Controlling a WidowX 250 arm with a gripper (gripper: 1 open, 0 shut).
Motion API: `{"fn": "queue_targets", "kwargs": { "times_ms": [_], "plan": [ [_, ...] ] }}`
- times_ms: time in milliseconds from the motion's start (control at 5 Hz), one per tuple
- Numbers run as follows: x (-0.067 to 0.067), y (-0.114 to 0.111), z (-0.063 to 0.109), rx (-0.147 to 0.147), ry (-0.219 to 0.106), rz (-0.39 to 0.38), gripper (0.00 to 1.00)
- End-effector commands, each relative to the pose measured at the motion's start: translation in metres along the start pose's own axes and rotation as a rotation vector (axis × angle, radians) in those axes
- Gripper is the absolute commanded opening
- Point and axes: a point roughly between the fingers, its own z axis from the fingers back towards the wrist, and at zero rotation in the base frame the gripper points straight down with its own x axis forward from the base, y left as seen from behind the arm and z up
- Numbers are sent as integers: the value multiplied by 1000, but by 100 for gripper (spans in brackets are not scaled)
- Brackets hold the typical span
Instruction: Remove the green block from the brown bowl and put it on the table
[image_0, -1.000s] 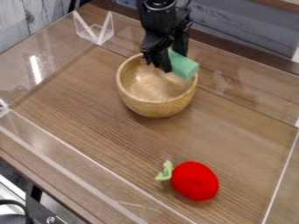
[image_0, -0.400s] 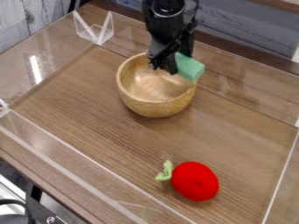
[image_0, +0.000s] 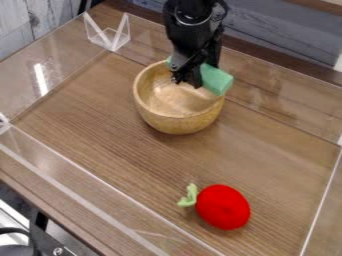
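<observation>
We find no readable text, label, brand, number or sign on any surface in this camera view.

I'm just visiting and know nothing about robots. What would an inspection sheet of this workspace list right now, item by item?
Surface: brown wood-grain table, edged by low clear acrylic walls.
Job's things: flat mint-green block at the far right rim of the round tan wooden bowl, tilted, not yet on the table.
Clutter: red plush fruit with a green leaf near the front right, well apart from the bowl.
Grippers: one black gripper pointing steeply down over the bowl's far rim, fingers on the block; looks like a grip.
Cables: a black cable curving at the bottom left edge.
Surroundings: a small clear acrylic stand at the back left; grey background behind.
</observation>
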Motion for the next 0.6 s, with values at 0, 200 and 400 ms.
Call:
{"fn": "queue_targets", "kwargs": {
  "times_ms": [0,200,400],
  "plan": [
    [0,-11,20,-82,-26,8,0],
    [0,-10,19,-98,-49,22,0],
    [-1,-9,19,-111,-68,31,0]
  ]
}}
